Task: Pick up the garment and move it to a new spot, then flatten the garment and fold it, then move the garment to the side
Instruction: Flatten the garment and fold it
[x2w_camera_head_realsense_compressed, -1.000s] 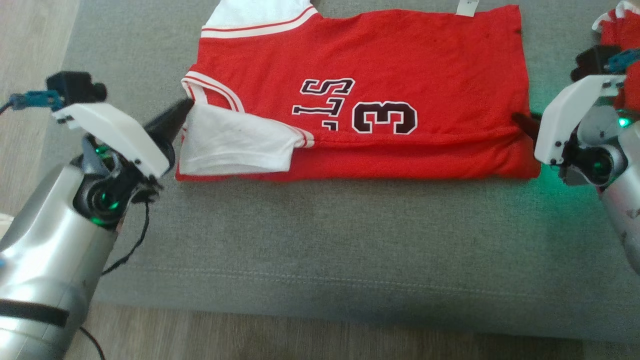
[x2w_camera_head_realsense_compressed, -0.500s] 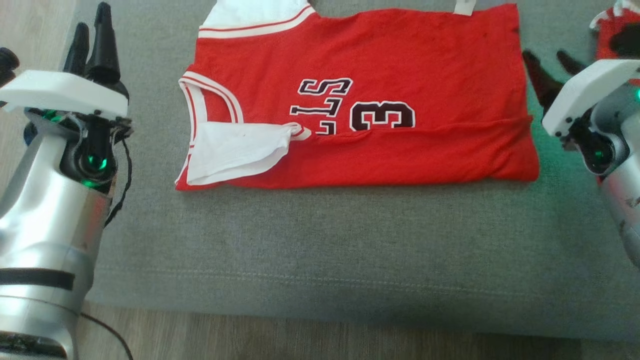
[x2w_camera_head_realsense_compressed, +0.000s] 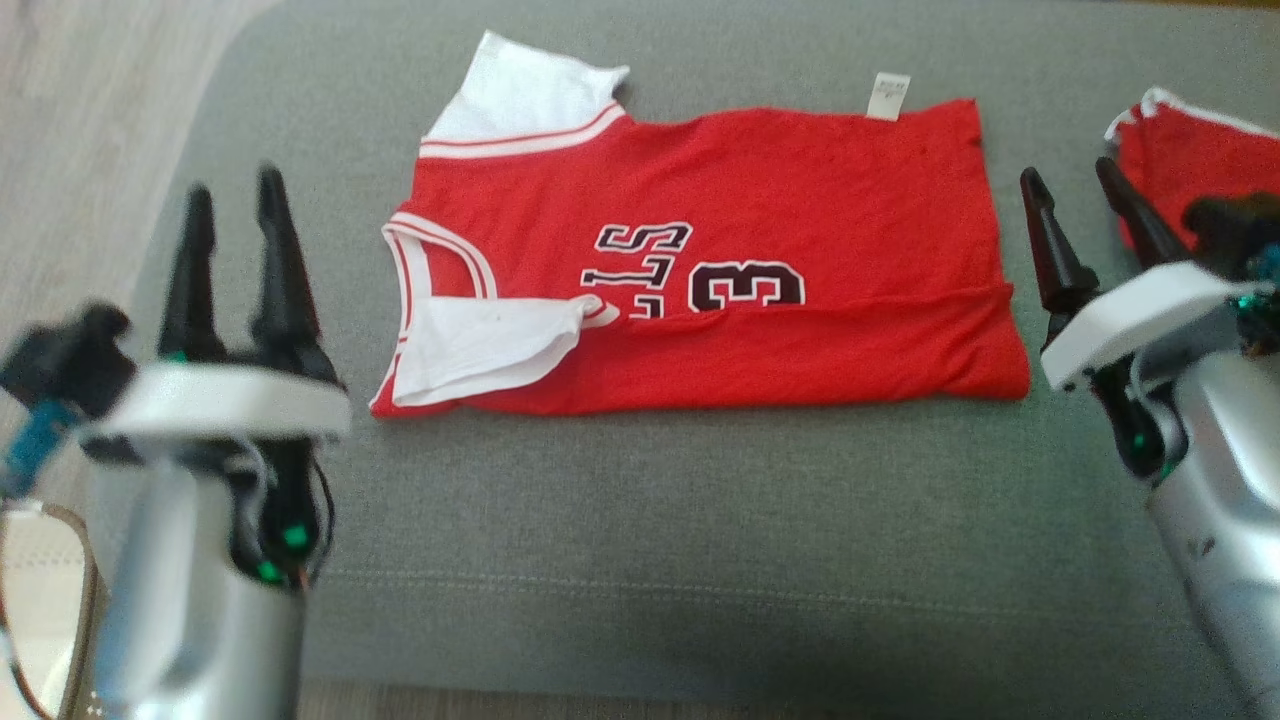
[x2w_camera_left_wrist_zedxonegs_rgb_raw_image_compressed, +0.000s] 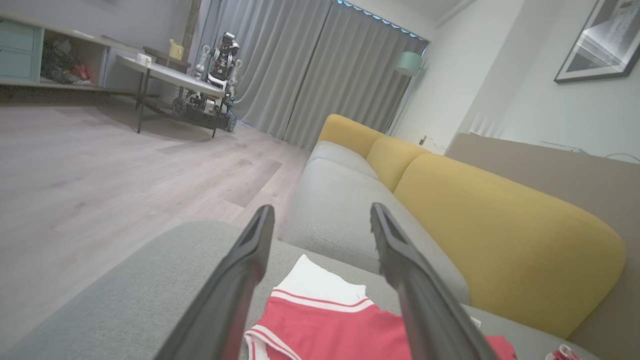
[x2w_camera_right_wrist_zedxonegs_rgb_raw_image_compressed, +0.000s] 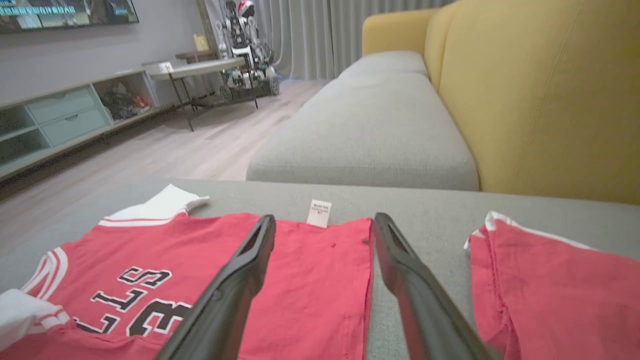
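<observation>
The left tool (x2w_camera_head_realsense_compressed: 233, 182) is standing open and empty now, having let go of the jersey's (x2w_camera_head_realsense_compressed: 720, 210) near fold and drawn back to the left, over the sofa (x2w_camera_head_realsense_compressed: 650, 500) near its rounded left edge, with the floor (x2w_camera_head_realsense_compressed: 80, 120) just beyond. The jersey is lying flat in the middle of the sofa with its near strip folded over the number, so the first fold is looking done, though the white sleeve (x2w_camera_head_realsense_compressed: 480, 345) is sitting a bit rumpled on top. The right tool (x2w_camera_head_realsense_compressed: 1066, 170) is likewise standing open and empty, pulled off the hem to the right. Just beside it a second red cloth (x2w_camera_head_realsense_compressed: 1170, 160) is taking up that side, so room is looking tighter there; the near part of the sofa is offering the widest bare stretch.
</observation>
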